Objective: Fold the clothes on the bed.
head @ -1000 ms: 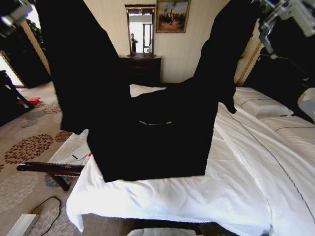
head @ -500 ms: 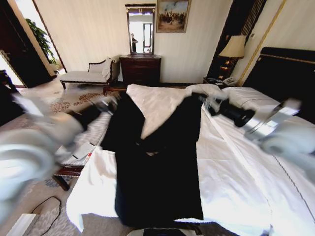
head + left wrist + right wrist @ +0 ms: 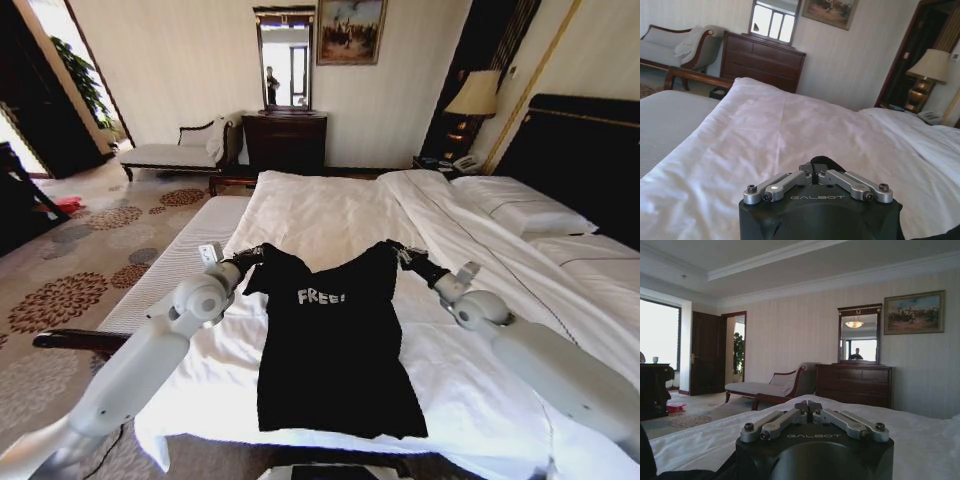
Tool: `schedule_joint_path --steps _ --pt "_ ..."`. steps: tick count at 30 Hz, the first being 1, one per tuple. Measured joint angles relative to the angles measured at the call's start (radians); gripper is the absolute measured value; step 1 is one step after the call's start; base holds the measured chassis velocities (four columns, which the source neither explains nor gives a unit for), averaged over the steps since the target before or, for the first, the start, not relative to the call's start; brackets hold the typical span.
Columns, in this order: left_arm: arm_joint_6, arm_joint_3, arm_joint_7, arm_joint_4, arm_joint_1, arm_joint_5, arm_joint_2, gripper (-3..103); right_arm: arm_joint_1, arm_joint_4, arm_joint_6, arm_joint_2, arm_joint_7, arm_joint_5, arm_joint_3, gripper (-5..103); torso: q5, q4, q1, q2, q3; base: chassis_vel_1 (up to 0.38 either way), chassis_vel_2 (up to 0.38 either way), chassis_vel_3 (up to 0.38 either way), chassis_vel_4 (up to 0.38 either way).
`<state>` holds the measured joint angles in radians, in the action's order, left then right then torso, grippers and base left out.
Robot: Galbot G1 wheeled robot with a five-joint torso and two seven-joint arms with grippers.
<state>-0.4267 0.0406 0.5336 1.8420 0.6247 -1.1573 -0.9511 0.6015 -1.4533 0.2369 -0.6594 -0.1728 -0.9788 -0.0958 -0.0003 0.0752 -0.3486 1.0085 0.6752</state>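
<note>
One black T-shirt (image 3: 335, 350), white "FREE!" on chest, lies flat on the bed (image 3: 330, 215), hem at the near side edge. My left end effector (image 3: 252, 256) and right end effector (image 3: 397, 250) each pinch a shoulder. "GALBOT" on both.

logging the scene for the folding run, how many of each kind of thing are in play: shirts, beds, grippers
black T-shirt: 1
bed: 1
grippers: 2, the left gripper shut on the shirt's right shoulder, the right gripper shut on its left shoulder
total: 4
</note>
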Motion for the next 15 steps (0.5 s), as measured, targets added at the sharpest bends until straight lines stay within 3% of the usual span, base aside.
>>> schedule_joint_path --steps 9,15 --pt "0.034 -0.014 -0.007 -0.221 -0.035 0.094 -0.138 0 -0.099 0.248 0.028 -0.182 0.037 0.060 -0.078 0 0.0002 -0.0002 0.000 0.000 0.000 0.000 0.000 0.000 0.000" --pt "0.057 0.002 -0.006 -0.337 -0.044 0.161 -0.220 0 -0.112 0.415 0.029 -0.264 0.144 0.172 -0.067 0 0.0004 0.0002 0.000 0.000 0.000 0.000 0.000 0.000 0.000"
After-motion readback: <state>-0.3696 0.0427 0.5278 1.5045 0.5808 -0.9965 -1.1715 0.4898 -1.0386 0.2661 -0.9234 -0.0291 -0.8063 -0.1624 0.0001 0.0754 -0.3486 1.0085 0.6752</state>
